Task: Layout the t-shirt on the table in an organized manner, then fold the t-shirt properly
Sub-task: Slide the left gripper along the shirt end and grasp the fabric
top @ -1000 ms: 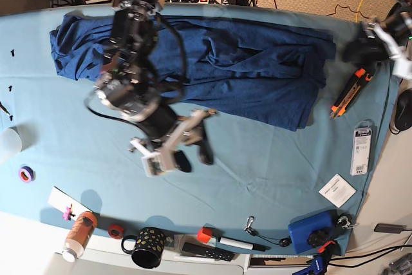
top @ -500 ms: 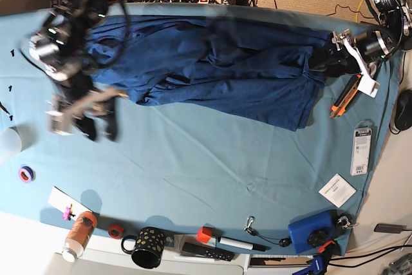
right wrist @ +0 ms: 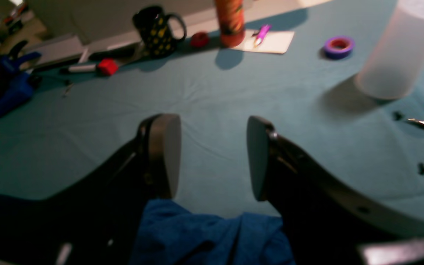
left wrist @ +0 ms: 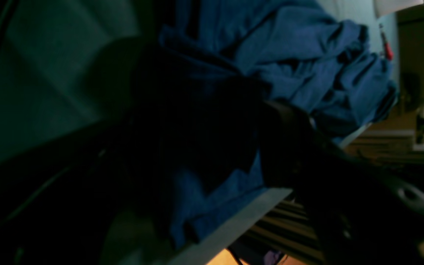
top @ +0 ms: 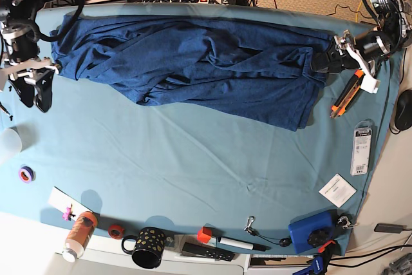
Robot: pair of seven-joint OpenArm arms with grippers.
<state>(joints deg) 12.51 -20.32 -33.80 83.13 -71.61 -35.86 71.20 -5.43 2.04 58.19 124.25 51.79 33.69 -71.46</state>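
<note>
The dark navy t-shirt [top: 212, 62] lies crumpled in a long band along the far side of the table [top: 193, 159], spread with its teal cloth. My left gripper [top: 322, 62] sits at the shirt's right end. In the left wrist view its dark fingers [left wrist: 300, 147] stand wide apart with shirt fabric [left wrist: 307, 62] lying between and beyond them. My right gripper [top: 35, 94] hangs just off the shirt's left end, open. In the right wrist view the gripper [right wrist: 214, 154] has only bare cloth between its pads, and a fold of the shirt [right wrist: 204, 235] lies at their base.
A white cup [top: 6, 143], purple tape [top: 26, 174] and small black bits lie near my right gripper. An orange knife [top: 347, 94] and a package [top: 362, 151] lie by the left gripper. A bottle [top: 78, 235], mug [top: 148, 247] and blue tool [top: 311, 231] line the near edge.
My right arm has swung from mid-table to the shirt's left end. My left gripper has moved in from the table's right edge onto the shirt's right end.
</note>
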